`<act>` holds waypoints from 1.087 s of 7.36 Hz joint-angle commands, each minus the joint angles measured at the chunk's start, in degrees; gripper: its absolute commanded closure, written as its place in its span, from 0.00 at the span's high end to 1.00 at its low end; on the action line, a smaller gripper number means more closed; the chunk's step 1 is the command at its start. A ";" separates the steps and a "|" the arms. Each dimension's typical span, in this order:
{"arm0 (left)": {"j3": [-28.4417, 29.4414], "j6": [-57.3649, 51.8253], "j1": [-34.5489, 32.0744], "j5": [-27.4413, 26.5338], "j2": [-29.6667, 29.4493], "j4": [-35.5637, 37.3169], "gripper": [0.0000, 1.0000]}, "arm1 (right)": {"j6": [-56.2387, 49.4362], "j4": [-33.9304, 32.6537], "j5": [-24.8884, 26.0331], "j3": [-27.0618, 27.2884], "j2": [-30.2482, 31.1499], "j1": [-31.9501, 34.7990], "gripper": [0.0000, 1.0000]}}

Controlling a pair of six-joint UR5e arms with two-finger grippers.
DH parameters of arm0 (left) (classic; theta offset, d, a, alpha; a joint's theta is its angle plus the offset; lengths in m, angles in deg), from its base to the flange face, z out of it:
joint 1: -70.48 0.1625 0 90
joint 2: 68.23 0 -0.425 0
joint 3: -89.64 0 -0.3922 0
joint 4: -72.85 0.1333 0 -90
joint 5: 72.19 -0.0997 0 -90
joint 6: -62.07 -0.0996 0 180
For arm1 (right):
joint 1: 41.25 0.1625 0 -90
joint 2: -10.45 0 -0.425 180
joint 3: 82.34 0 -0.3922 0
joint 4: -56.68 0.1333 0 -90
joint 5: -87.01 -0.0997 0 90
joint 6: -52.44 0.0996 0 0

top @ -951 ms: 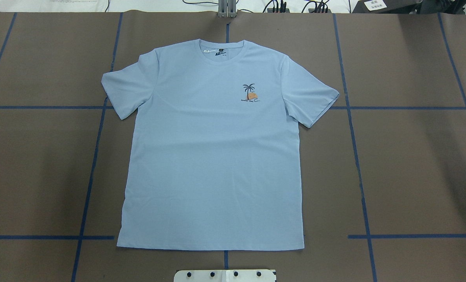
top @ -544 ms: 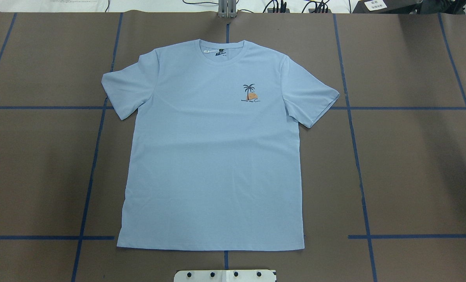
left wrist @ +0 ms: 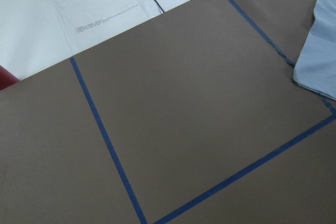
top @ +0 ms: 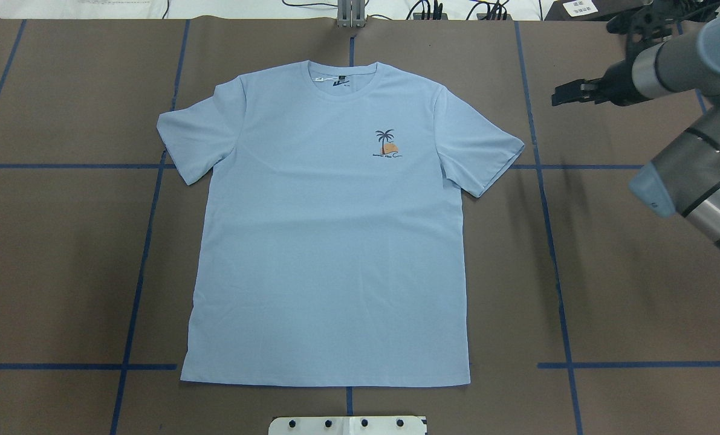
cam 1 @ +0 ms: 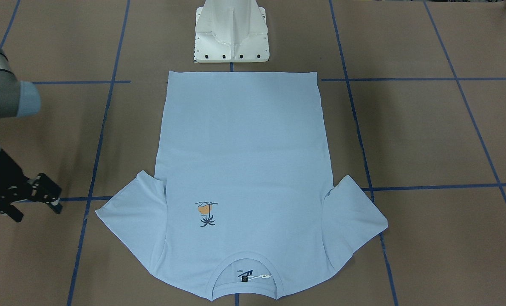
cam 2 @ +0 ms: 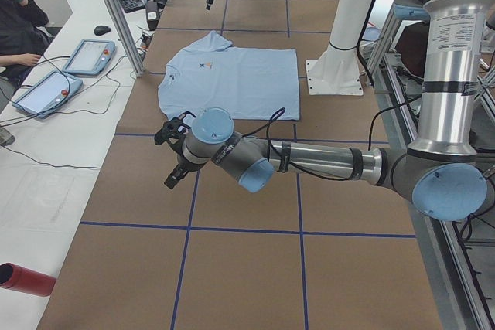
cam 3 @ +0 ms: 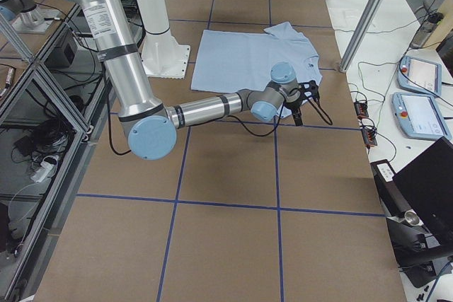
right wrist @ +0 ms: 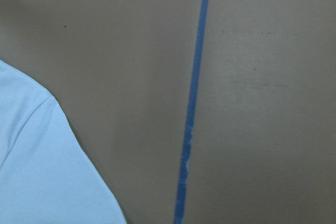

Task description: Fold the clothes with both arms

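You see the T-shirt (top: 329, 254) lying flat on the worktop (top: 638, 290). The right hand (top: 558, 95) hovers spread, far right, clear of it. Left hand (cam 2: 164, 160) state: cannot tell.

Overhead and front-facing views, opposed, share the T-shirt (top: 329, 241).

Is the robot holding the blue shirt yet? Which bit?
Nothing is held. The T-shirt lies flat, and the right gripper and left gripper are both off to its sides, not touching it.

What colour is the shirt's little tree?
Navy palm tree over orange; clearest from overhead.
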 commanded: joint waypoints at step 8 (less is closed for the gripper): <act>-0.10 0.07 0.00 0.07 0.07 0.00 1.00 | 2.42 3.91 8.59 -6.11 -1.94 -9.47 0.45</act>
